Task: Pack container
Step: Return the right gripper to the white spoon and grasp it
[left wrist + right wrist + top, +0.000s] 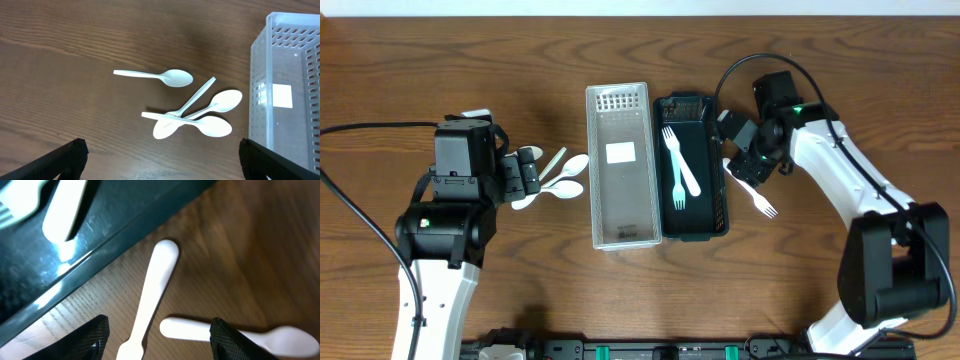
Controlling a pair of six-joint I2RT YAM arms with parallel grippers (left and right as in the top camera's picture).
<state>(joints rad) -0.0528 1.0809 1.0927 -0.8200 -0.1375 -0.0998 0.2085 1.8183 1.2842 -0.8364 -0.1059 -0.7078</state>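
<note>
Dark container (724, 205) rim crowds the fork (152, 287) under the right gripper (744, 166), jaws wide, empty. Left of it, the left gripper (160, 160) gapes empty over spoons (200, 112), fingertips (65, 159) cropped.

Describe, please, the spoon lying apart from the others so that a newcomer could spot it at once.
Find the clear perforated container in the middle of the table. On the wood on its left-arm side lies a crossed heap of white plastic spoons. The lone spoon lies flat beside that heap, touching none of it, its bowl towards the container.
</note>
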